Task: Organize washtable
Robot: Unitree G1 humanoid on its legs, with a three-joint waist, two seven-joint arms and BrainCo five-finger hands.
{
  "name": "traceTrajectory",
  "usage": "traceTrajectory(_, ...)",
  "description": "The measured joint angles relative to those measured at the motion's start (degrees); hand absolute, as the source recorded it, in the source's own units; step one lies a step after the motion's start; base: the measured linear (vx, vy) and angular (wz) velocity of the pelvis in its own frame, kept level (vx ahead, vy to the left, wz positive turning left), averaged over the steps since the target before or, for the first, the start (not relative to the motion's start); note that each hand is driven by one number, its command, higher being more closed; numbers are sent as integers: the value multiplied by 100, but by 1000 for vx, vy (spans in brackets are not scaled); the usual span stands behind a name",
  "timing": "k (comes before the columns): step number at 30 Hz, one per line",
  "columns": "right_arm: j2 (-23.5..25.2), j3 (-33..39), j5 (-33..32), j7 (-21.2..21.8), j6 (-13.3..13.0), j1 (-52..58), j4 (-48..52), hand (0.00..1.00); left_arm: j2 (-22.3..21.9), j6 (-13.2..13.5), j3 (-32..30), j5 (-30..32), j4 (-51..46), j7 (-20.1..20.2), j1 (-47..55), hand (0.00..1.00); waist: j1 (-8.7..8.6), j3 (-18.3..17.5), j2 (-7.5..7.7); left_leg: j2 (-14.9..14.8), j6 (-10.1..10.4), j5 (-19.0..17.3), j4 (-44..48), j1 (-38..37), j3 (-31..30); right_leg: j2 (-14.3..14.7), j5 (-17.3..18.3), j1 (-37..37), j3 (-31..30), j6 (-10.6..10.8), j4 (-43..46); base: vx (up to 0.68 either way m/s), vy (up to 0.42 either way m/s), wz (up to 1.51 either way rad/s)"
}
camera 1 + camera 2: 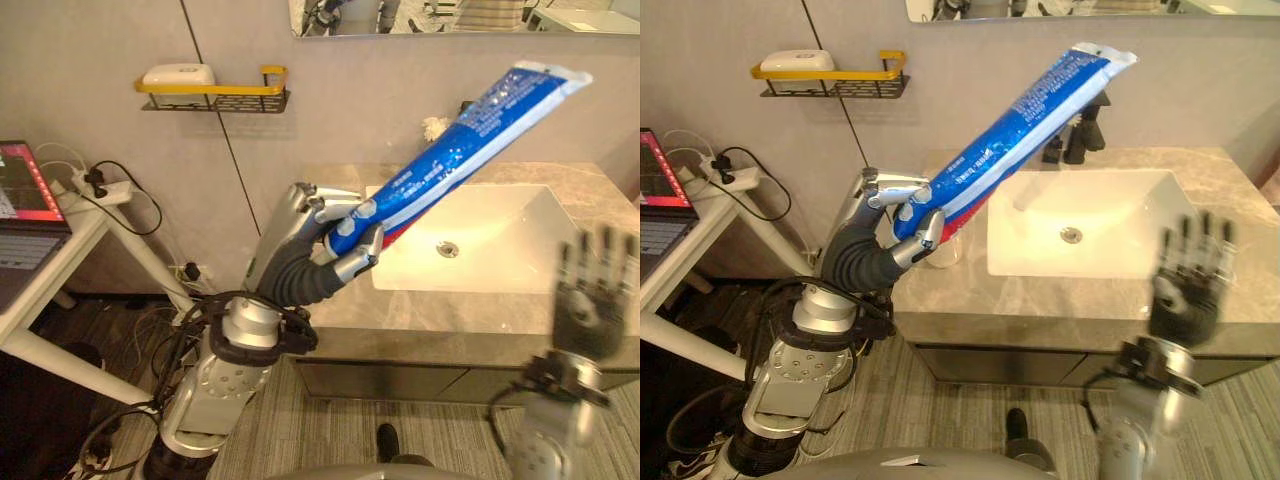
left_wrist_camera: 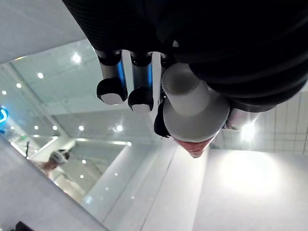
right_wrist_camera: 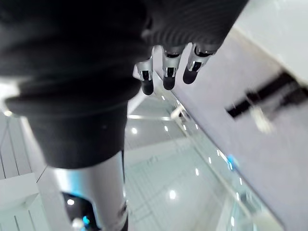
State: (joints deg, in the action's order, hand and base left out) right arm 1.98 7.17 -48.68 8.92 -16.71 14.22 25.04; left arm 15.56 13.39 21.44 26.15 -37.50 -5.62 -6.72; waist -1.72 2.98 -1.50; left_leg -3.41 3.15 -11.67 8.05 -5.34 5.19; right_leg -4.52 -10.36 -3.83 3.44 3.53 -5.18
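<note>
A large blue plastic toothpaste tube (image 1: 465, 145) is clamped at its white-capped end by the curled fingers of the left hand (image 1: 305, 262) (slanting upward above the white rectangular sink (image 1: 500, 250)). The right hand (image 1: 592, 300) is raised before the grey marble countertop (image 1: 430, 310), fingers straight and apart.
</note>
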Motion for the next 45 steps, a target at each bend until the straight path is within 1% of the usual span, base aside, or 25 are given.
traceTrajectory(1,-80,-483,-114,18,64,-93,-2,0,-39,-7,195,1,236,1,-83,100,79,2,3,2,-1,-9,25,19,-13,-5,0,1,17,0,0,7,3,7)
traceTrajectory(4,-261,-1236,-208,37,310,-449,-44,0,-88,-94,564,12,840,4,-336,100,129,6,10,22,-4,-11,65,61,-123,-39,-24,25,81,33,0,12,6,16)
traceTrajectory(5,-289,-1334,-217,38,342,-508,-45,0,-110,-124,617,14,945,5,-385,100,139,7,12,23,-4,-12,70,61,-137,-42,-24,33,95,33,0,16,5,15)
traceTrajectory(7,-372,-1579,-450,34,372,-653,-50,0,-191,-201,813,49,1299,1,-623,100,165,20,35,28,-6,-12,117,67,-253,-66,-20,96,219,21,0,21,-3,24)
traceTrajectory(10,-403,-1712,-858,-7,371,-805,-53,0,-202,-235,993,220,1537,-17,-843,100,218,26,85,28,-7,-12,143,86,-309,-73,-26,113,278,9,0,9,-5,14)
traceTrajectory(12,-424,-1800,-982,-20,369,-924,-57,0,-207,-246,1136,253,1647,-22,-931,100,217,31,112,29,-7,-12,145,93,-371,-81,-22,148,334,5,0,-5,-4,15)
traceTrajectory(14,-446,-1888,-1334,-86,350,-1036,-81,0,-216,-246,1315,327,1803,-35,-1003,100,223,27,150,26,-14,-17,142,94,-423,-83,-2,185,375,-3,-2,-13,-2,11)
traceTrajectory(16,-483,-1965,-1351,-166,333,-1054,-86,0,-227,-246,1353,413,1907,-75,-1065,100,246,29,169,27,-16,-18,148,104,-431,-86,20,187,386,24,-2,-9,-1,2)
traceTrajectory(19,-580,-2062,-1547,-239,305,-1055,-85,0,-233,-262,1451,426,2122,-135,-1178,100,249,29,198,27,-18,-19,161,117,-439,-88,30,186,393,36,-3,0,0,0)
traceTrajectory(21,-605,-2063,-1547,-270,287,-1055,-85,0,-260,-267,1491,429,2182,-161,-1204,100,217,19,213,27,-21,-23,206,183,-479,-92,31,166,430,35,-3,-9,-4,8)
traceTrajectory(24,-608,-2050,-1547,-275,183,-1055,-85,0,-260,-273,1573,437,2241,-189,-1313,100,224,13,225,27,-20,-22,257,273,-557,-99,29,136,505,34,-3,-4,-10,14)
traceTrajectory(26,-632,-2047,-1547,-283,180,-1055,-85,0,-261,-271,1578,434,2280,-213,-1337,100,238,10,226,25,-20,-22,258,273,-555,-97,28,137,506,33,-3,1,-2,3)
traceTrajectory(27,-644,-2045,-1547,-294,180,-1055,-85,100,-262,-270,1588,433,2314,-226,-1337,100,238,9,228,25,-20,-22,258,274,-555,-97,28,136,504,33,-3,0,0,0)
traceTrajectory(34,-648,-1911,-1537,-420,173,-1055,-86,100,-274,-268,1664,414,2408,-251,-1335,100,235,-60,309,24,-21,-22,256,291,-526,-93,26,97,477,34,-3,0,1,-1)
traceTrajectory(45,-646,-1779,-1485,-476,179,-1053,-79,100,-397,-267,1638,345,2522,-229,-1095,100,233,-71,294,22,-21,-23,234,296,-403,-76,7,18,353,42,-3,1,1,-6)
